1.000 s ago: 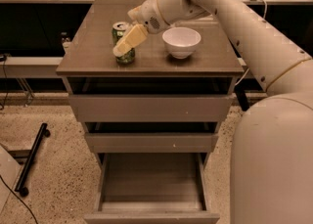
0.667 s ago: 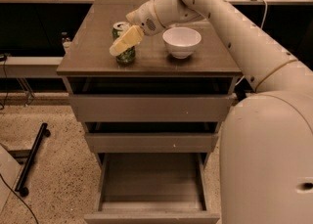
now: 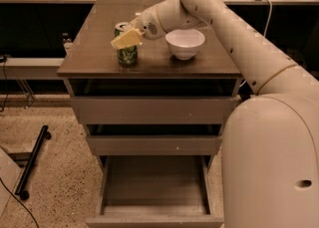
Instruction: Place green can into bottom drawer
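When I checked:
gripper (image 3: 125,38): at top of green can (image 3: 127,56); grip state I couldn't tell
bottom drawer (image 3: 154,184): stood open, below green can

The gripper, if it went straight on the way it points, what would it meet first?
Most likely the green can: the gripper overlaps its top, pointing down-left at it. Whether they already touch is unclear.

No readable text or labels anywhere
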Controlling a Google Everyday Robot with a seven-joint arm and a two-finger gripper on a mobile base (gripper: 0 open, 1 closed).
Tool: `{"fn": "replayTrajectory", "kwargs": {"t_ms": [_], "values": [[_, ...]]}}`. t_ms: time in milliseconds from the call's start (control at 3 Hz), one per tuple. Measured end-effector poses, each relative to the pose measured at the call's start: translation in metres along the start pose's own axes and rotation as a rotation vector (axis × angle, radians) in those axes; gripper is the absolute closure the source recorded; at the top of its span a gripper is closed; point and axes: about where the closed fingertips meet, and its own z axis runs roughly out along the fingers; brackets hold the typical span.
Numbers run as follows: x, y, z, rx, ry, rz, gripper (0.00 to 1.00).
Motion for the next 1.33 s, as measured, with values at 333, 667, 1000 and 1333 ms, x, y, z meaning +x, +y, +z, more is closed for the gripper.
{"fn": "replayTrajectory", "kwargs": {"t_ms": [333,667,1000,1333], "values": [[0.000,0.001,-0.002,0.002,-0.012,0.006,0.80],[-0.006,0.008,-0.012,-0.006,-0.016,-0.018,1.00],[-0.011,0.021,-0.032,-0.009,-0.026,-0.067,1.00],[-0.015,0.042,-0.059,0.016,-0.063,-0.141,1.00]]}}
